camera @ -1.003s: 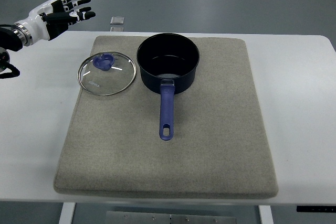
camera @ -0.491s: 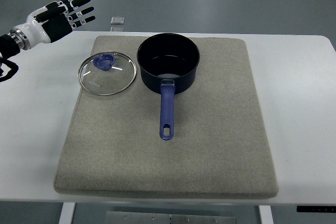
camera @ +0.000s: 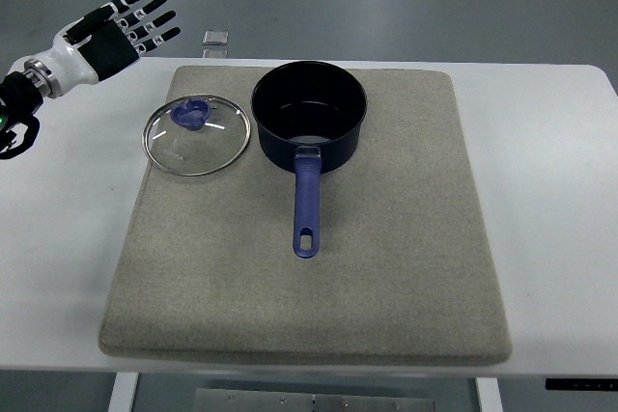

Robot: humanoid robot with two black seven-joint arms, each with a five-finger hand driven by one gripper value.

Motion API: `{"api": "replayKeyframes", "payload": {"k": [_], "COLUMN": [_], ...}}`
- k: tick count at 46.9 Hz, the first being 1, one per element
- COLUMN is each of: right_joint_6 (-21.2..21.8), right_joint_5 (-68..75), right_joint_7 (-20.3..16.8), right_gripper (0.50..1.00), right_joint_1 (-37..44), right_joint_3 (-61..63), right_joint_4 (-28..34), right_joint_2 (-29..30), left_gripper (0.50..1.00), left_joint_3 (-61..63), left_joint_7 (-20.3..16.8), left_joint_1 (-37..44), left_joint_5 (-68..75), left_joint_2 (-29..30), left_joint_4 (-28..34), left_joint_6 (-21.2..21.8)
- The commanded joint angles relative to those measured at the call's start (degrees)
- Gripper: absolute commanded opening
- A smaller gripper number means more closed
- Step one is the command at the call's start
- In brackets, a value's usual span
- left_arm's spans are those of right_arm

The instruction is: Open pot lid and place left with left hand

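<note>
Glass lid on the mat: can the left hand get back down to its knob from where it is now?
Probably yes. The left hand is open and empty, up-left of the glass lid, with nothing in between; its knob faces up.

A single camera looks steeply down from the robot's own side, set high enough to take in nearly the whole white table. The table's near edge runs along the bottom of the frame and its far edge sits near the top, with grey floor beyond. The table's left and right ends are cut off by the frame. A grey mat fills the centre. The left arm enters at the upper left edge. No second view exists, so nothing overlaps.
</note>
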Motion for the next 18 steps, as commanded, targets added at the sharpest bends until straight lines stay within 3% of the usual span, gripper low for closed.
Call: {"api": "replayKeyframes", "payload": {"k": [1, 18], "right_joint_6": [0.1, 0.0], "right_joint_5": [0.1, -0.4], "right_joint_7": [-0.1, 0.5], "right_gripper": [0.917, 0.917], "right_joint_1": [-0.1, -0.1], "right_joint_3": [0.0, -0.5], "right_joint_4": [0.1, 0.3], "right_joint_2": [0.0, 0.0], "left_gripper": [0.992, 0.992], "left_joint_3": [0.0, -0.1], "left_joint_7": [0.0, 0.0], "left_joint_1": [0.0, 0.8], "left_joint_5": [0.4, 1.0], "left_joint_2": [0.1, 0.2], "left_joint_4": [0.0, 0.0], "left_joint_6": [0.0, 0.0]}}
